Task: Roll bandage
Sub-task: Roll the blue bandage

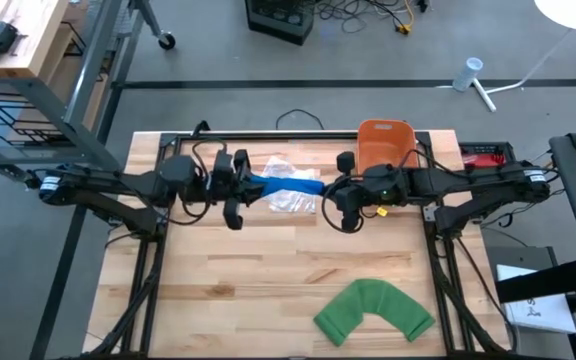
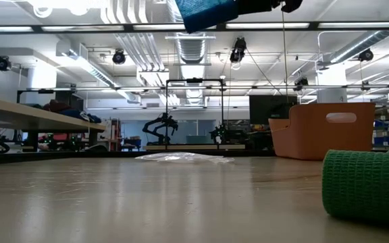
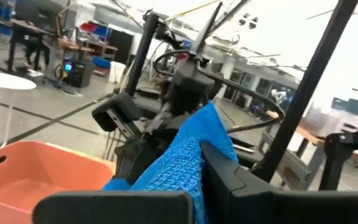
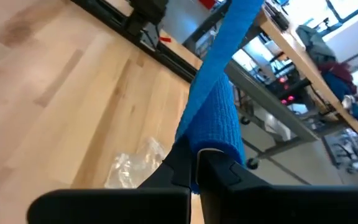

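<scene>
So both arms are up off the wooden desk [image 1: 268,270] around its far-middle, with a blue bandage [image 1: 286,186] stretched in the air between them. The left pincer [image 1: 236,192] is clamped shut on the left end of it, and in the left wrist view you can see the blue weave [image 3: 185,162] bunched right between the dark fingers [image 3: 229,180]. The right pincer [image 1: 340,205] is closed tight on the other end; the right wrist view shows the bandage [image 4: 216,118] rolled up thick at the fingers [image 4: 222,171] and running off as a flat strip toward the other arm. From the low view only a blue corner [image 2: 208,13] hangs in at the top, so it's well clear of the surface.

Right under the bandage there's a crumpled clear plastic wrapper [image 1: 290,200] lying on the desk. An orange bin [image 1: 383,143] sits at the far edge, just behind the right arm. Near the front right there's a green bandage [image 1: 373,312], lying bent in an arch shape, well apart from everything else and not touched by either arm.
</scene>
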Tool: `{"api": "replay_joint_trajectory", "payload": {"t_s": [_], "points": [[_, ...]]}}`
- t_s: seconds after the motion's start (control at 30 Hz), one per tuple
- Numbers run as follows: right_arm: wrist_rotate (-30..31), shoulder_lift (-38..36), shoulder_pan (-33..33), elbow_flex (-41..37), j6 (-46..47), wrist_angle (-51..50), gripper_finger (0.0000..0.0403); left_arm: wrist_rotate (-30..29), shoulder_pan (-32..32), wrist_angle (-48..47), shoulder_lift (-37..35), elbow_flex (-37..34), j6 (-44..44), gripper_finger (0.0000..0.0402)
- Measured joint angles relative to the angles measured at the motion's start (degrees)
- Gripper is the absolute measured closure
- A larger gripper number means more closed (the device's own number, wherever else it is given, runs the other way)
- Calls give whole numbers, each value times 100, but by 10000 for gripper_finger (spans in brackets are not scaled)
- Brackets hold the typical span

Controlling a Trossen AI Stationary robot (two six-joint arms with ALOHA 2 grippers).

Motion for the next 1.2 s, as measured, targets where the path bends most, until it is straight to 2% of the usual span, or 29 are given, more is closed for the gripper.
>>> {"api": "replay_joint_trajectory", "payload": {"t_s": [0.17,0.27,0.5,0.6,0.87,1.03,1.2], "points": [[-233,133,0,0,163,-12,403,444,1,-523,218,454,-153,401],[-270,203,0,0,158,-39,403,478,2,-1166,393,818,-62,401],[-1074,243,48,0,515,-41,403,-459,83,-2278,485,1470,204,401],[-1273,211,104,0,593,-40,403,-686,108,-2325,461,1569,319,401],[-1983,204,263,4,754,56,403,-700,409,-2515,443,1605,304,401],[-2008,205,341,4,755,100,403,-682,562,-2507,558,1568,190,401],[-1997,219,313,4,890,107,403,-412,568,-2324,636,1567,155,401]]}}
